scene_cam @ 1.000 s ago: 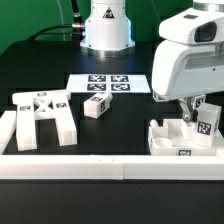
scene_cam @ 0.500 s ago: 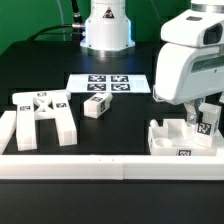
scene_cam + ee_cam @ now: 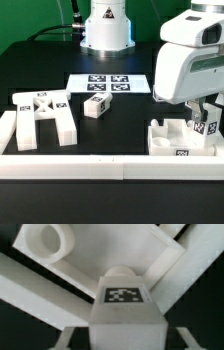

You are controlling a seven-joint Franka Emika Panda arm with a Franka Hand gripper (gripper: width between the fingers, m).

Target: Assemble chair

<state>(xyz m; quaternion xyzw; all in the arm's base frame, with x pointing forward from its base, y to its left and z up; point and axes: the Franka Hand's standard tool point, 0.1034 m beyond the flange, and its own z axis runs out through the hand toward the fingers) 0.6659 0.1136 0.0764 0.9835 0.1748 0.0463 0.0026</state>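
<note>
Toward the left of the exterior view, the chair's leg frame (image 3: 42, 115) lies flat on the black desk (image 3: 125, 135), just behind the low border wall (image 3: 90, 163). A small block (image 3: 97, 106) sits alone near the middle, with the marker board (image 3: 102, 84) behind it. At the lower right, under the arm (image 3: 190, 60), is the seat slab (image 3: 168, 140) with its raised sides. The end effector (image 3: 205, 122) hangs just above it, clenched on a tagged post (image 3: 208, 128). In the wrist view that post (image 3: 125, 308) runs out from between the fingers, its rounded tip over the slab's pale face (image 3: 130, 258), and a round hole (image 3: 48, 241) shows off to one side. Whether the post already touches the slab cannot be told, since the arm hides the meeting point. The likely risks are all at this spot. If the post comes down slightly tilted or off its socket, it could jam or push the loose slab along the desk. A grip high on the post could also let it twist under load, and the tag would then face the wrong way.
</note>
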